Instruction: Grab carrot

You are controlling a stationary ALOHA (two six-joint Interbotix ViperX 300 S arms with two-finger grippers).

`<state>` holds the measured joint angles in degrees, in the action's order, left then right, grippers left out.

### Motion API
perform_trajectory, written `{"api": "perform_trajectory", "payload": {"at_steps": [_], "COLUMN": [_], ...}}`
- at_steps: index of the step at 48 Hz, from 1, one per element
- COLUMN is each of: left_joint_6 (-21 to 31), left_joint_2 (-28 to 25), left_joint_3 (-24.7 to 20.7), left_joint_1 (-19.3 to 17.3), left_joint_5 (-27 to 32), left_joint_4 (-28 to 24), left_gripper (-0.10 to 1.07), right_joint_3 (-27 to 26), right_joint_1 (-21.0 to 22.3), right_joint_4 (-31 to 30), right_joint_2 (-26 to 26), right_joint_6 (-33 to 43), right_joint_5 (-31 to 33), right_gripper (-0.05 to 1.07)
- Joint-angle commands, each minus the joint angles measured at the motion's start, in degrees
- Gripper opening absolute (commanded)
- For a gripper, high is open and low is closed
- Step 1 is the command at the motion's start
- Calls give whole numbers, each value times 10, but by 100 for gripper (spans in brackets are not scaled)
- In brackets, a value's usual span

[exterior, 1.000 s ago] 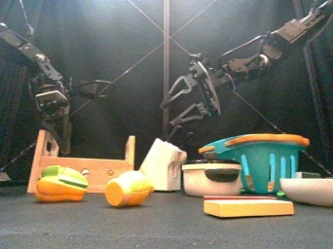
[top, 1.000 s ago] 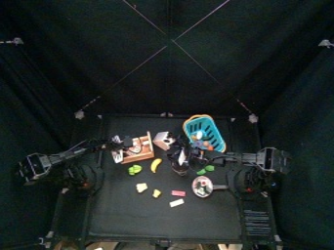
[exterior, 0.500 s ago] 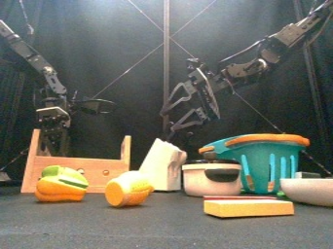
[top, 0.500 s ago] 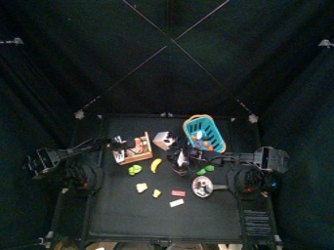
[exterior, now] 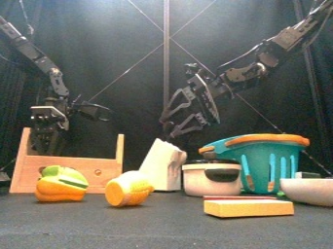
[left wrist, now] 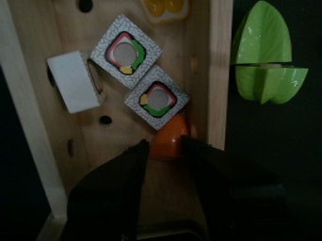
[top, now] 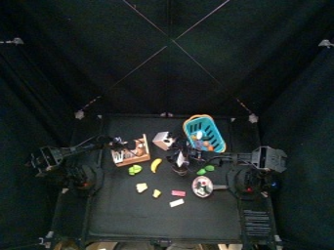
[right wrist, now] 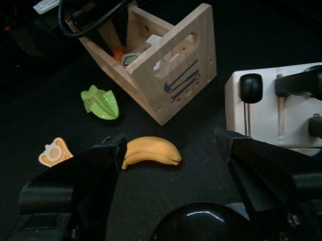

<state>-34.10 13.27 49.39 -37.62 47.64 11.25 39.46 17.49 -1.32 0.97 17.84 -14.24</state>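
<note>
**Carrot in wooden tray, left gripper over it**

Carrot: small orange piece (left wrist: 170, 141) lying on the light wooden tray (left wrist: 38, 122), right at the tips of the left gripper (left wrist: 168, 158). Its two black jaws stand slightly parted either side of the orange end; whether they touch it cannot be told. Just beyond the carrot on the same board: two square tiles with green-and-red centres (left wrist: 141, 71), a white block (left wrist: 75, 81) beside them. Off the tray's edge, on the black table, a split green leaf-shaped piece (left wrist: 269, 64).

Front view: left gripper (exterior: 54, 109) hangs down behind the wooden tray (exterior: 68, 165).

Right gripper (exterior: 193, 102) hovers mid-table, jaws spread wide and empty. Below it: yellow banana (right wrist: 151, 151), green leafy piece (right wrist: 98, 102), slotted wooden box (right wrist: 170, 66), white knife block with black-handled knives (right wrist: 280, 104).

Toward the back: teal basket with orange rim (exterior: 260, 156). Front edge: yellow flat block (exterior: 247, 207).
</note>
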Motion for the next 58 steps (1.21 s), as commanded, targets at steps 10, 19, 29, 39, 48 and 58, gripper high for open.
{"api": "perform_trajectory", "payload": {"at_steps": [10, 19, 29, 39, 48, 58], "left_joint_6": [0, 0, 4, 5, 10, 9], "left_joint_2": [-59, -78, -87, -87, -75, -4], "left_joint_3": [-28, -34, -30, -27, -28, -30], "left_joint_1": [2, 2, 1, -2, -4, -5], "left_joint_5": [10, 7, -30, -51, -51, -45], "left_joint_4": [2, -1, -11, -11, -11, -11], "left_gripper": [83, 91, 89, 77, 63, 60], "right_joint_3": [-13, -13, -13, -13, -13, -11], "right_joint_1": [2, 3, 3, 3, 2, 3], "right_joint_4": [1, 0, 1, 1, 0, 1], "right_joint_2": [4, 3, -2, -3, -2, -2], "right_joint_6": [-2, -1, 0, 0, 0, 1], "right_joint_5": [-2, -2, -2, -2, -2, -1], "right_gripper": [103, 103, 103, 103, 103, 103]}}
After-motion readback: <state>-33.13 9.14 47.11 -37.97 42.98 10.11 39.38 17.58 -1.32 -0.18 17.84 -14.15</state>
